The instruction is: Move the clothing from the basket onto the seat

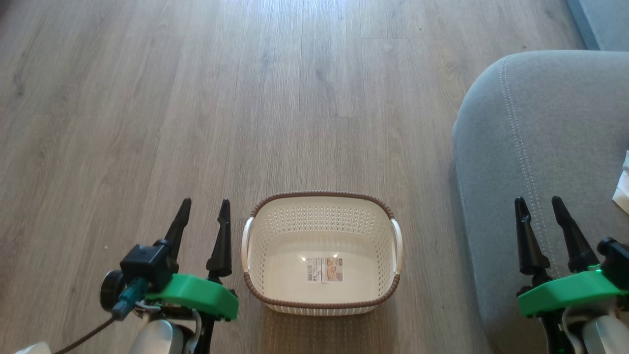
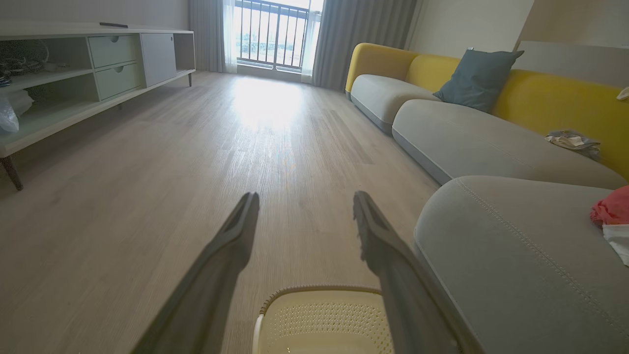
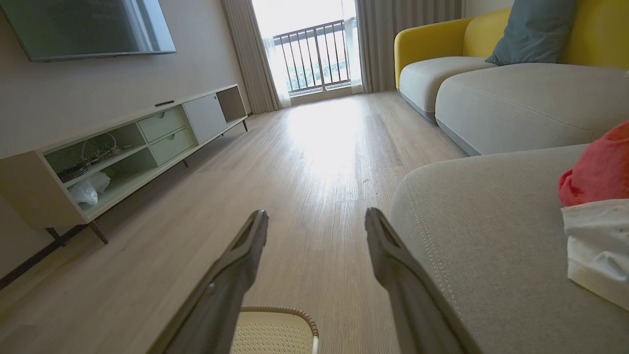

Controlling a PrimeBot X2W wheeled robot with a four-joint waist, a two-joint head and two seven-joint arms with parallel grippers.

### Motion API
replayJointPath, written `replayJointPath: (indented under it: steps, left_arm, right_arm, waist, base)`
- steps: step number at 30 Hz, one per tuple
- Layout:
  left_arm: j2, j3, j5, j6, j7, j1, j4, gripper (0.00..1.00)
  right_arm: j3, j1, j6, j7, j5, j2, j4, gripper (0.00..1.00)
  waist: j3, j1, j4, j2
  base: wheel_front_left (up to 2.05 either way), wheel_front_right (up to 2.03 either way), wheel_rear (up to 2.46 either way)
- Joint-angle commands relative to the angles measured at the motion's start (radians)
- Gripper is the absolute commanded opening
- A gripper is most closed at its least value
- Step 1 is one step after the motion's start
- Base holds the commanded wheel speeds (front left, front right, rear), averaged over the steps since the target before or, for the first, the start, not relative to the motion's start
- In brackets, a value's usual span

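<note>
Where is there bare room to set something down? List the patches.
Free: on the seat, the stretch from its rounded edge across to the clothing; the floor beyond and left of the basket; the basket's bottom. Crowded: the seat's right side, where the clothing lies.

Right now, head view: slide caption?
Empty basket on floor between open left gripper and open right gripper, seat beside it.
</note>
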Motion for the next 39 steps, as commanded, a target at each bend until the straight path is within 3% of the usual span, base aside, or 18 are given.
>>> replayJointPath:
  steps: [1,7,8,14,39]
  left_arm:
    - [0.003,0.034,-0.005,-0.006,-0.005,-0.018,-0.028,1.00]
    - [0.003,0.031,-0.014,-0.011,-0.005,-0.017,-0.023,1.00]
    - [0.000,0.000,-0.013,-0.012,0.000,0.000,0.008,0.00]
    - [0.000,-0.002,-0.018,-0.011,0.001,0.034,0.083,0.00]
    - [0.013,0.044,-0.296,-0.049,0.061,0.017,0.093,0.00]
  right_arm:
    - [0.015,-0.036,0.007,-0.009,-0.006,-0.010,-0.026,1.00]
    - [0.016,-0.035,0.007,-0.009,-0.006,-0.011,-0.022,1.00]
    - [0.000,0.000,0.000,0.000,0.000,0.000,0.006,0.00]
    - [0.011,0.025,-0.001,0.004,0.004,0.020,0.078,0.00]
    - [-0.013,-0.004,0.000,0.075,0.242,0.047,0.083,0.00]
  waist:
    - [0.000,0.0000,-0.001,0.0000]
    - [-0.004,0.0000,-0.003,0.0000]
    - [-0.004,0.0000,-0.003,0.0000]
    - [-0.004,0.0000,-0.004,0.0000]
    - [-0.009,0.0000,-0.017,0.0000]
  base:
    - [0.00,0.00,0.00]
    - [0.00,0.00,0.00]
    - [0.00,0.00,0.00]
    - [0.00,0.00,0.00]
    - [0.00,0.00,0.00]
